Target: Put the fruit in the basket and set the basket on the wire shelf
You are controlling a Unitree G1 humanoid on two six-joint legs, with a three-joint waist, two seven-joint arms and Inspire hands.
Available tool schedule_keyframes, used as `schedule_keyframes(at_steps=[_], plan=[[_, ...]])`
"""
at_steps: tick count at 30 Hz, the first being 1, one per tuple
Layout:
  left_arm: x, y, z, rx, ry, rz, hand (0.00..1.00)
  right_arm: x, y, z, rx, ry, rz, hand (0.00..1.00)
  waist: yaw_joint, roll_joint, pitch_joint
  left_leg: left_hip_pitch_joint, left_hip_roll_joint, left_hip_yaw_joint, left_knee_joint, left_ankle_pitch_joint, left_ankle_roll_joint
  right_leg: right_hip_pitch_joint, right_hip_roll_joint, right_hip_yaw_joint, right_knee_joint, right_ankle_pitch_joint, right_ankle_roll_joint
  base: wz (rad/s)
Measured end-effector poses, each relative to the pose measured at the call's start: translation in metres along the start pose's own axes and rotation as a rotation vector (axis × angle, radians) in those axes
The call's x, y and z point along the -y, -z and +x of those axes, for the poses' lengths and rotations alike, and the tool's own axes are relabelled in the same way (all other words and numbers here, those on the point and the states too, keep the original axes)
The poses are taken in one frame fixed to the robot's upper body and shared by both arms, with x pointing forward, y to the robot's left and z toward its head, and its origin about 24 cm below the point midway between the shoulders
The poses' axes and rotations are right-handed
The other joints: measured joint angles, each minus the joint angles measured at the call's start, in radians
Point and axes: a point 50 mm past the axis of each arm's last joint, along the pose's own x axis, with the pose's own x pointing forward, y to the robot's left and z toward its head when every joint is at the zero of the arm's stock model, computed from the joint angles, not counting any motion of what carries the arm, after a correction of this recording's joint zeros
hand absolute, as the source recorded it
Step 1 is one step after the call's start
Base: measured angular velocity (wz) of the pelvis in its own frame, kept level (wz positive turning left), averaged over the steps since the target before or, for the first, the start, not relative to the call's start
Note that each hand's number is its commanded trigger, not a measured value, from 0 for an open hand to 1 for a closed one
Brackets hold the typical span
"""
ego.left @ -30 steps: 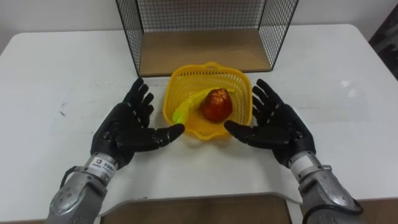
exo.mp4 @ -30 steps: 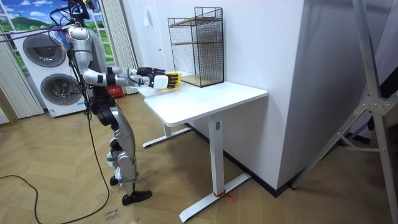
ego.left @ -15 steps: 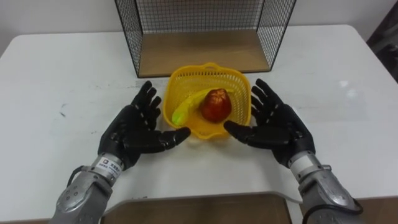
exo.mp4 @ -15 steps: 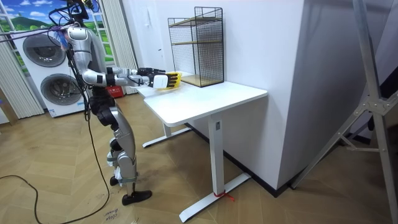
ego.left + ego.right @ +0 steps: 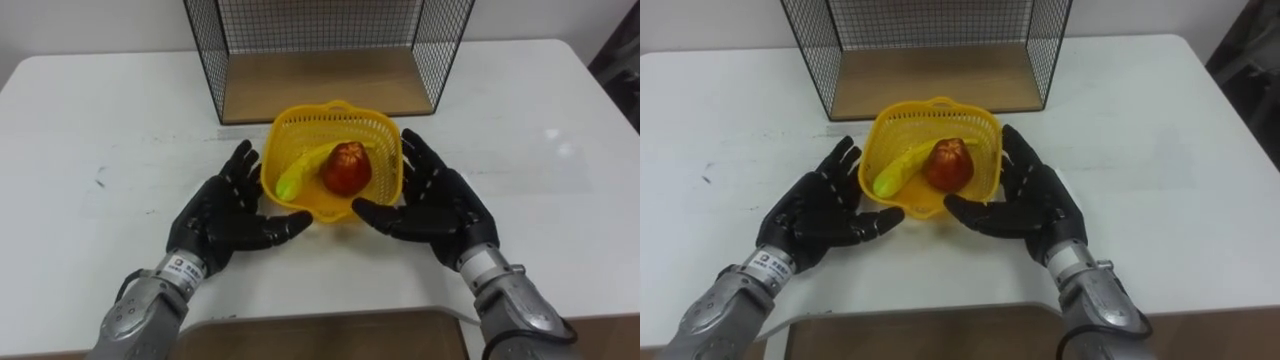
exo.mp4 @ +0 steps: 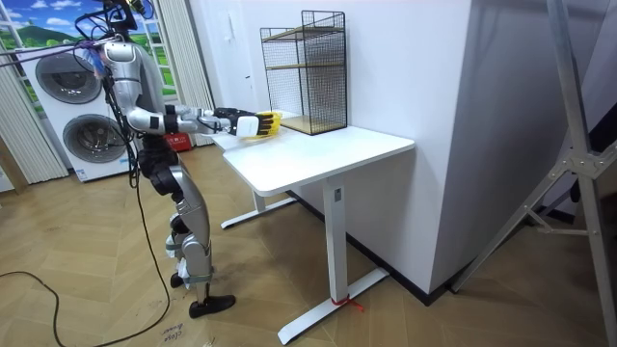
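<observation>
A yellow plastic basket (image 5: 300,132) (image 5: 896,134) stands on the white table (image 5: 110,130), just in front of the black wire shelf (image 5: 325,80) with its wooden floor. Inside the basket lie a red apple (image 5: 346,168) (image 5: 948,164) and a yellow-green banana (image 5: 303,171) (image 5: 898,172). My left hand (image 5: 225,213) (image 5: 818,218) is open with its palm facing the basket's left side, thumb under the front rim. On the basket's right side my right hand (image 5: 432,203) (image 5: 1030,203) is open too, its palm facing the basket. In the room view I stand at the table's end, both arms stretched to the basket (image 6: 266,122).
The wire shelf (image 6: 307,72) stands at the table's far edge against the wall. The table's front edge (image 5: 320,318) runs close under my wrists. In the room view two washing machines (image 6: 79,114) stand behind me by a window.
Both hands have closed in on the basket: the left hand moved closer to its side, the right hand moved slightly left. The basket and fruit have stayed where they were.
</observation>
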Motion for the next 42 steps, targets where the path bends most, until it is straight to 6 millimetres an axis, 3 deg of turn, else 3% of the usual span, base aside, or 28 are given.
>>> schedule_keyframes(at_steps=[27,42], plan=[[0.0053,-0.0026,0.0052,0.006,0.011,0.012,0.0,-0.0011,0.0033,0.0037,-0.019,-0.051,-0.003,0.0,0.002,-0.001,-0.0002,-0.007,-0.003,0.0,0.008,0.0,0.0,-0.018,0.001,0.021,0.012,0.0,0.0,-0.01],[0.0056,-0.0045,0.0053,-0.014,0.009,0.126,0.0,-0.0043,0.0016,0.0062,-0.017,-0.065,-0.024,0.0,0.005,-0.001,-0.0025,-0.023,-0.004,-0.002,0.016,0.0,0.0,-0.037,-0.001,0.024,0.025,-0.001,0.0,-0.01]])
